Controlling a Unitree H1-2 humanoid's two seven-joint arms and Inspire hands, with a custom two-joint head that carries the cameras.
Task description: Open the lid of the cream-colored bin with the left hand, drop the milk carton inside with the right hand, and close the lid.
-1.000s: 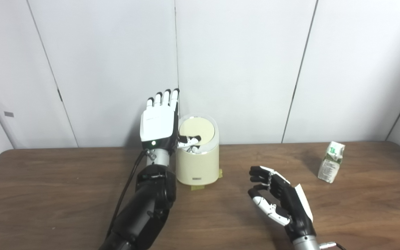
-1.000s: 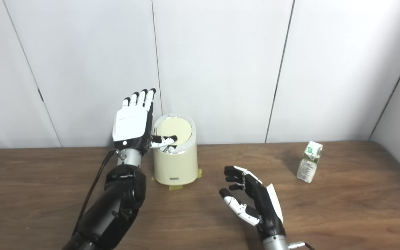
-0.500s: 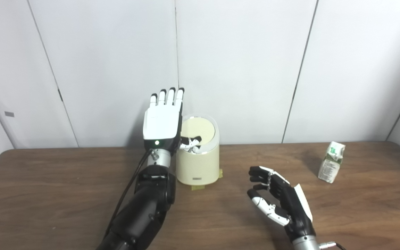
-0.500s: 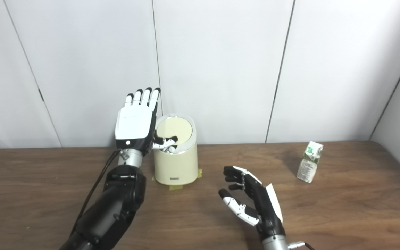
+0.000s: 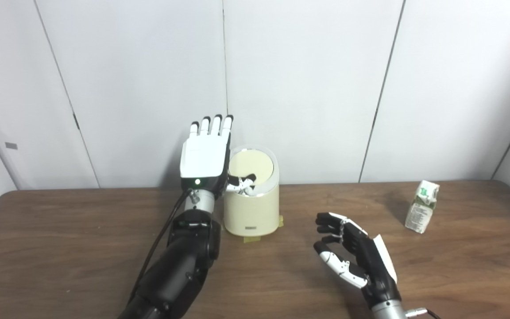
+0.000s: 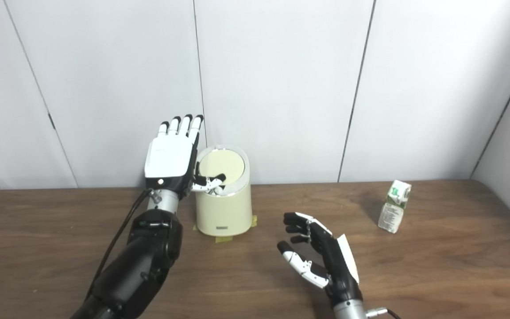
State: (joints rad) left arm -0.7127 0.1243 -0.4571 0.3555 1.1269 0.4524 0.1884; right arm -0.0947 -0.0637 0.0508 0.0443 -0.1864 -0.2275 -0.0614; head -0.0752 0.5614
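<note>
The cream-colored bin (image 5: 251,212) stands at the back of the table, taped down. Its round lid (image 5: 253,163) is tilted, its face turned toward me. My left hand (image 5: 205,155) is raised upright against the bin's left side, fingers straight up, thumb reaching across the front of the lid opening; it holds nothing. The milk carton (image 5: 422,206) stands upright at the far right. My right hand (image 5: 352,259) hovers over the table's middle, palm left, fingers loosely curled and apart, well left of the carton and empty.
The brown wooden table (image 5: 60,248) runs up to white wall panels (image 5: 308,79) just behind the bin. A black cable (image 5: 162,239) hangs along my left forearm. Yellow tape (image 5: 251,239) marks the bin's foot.
My left hand shifted slightly right and up against the bin, then settled a little lower. My right hand stayed in place. The carton and bin stayed put.
</note>
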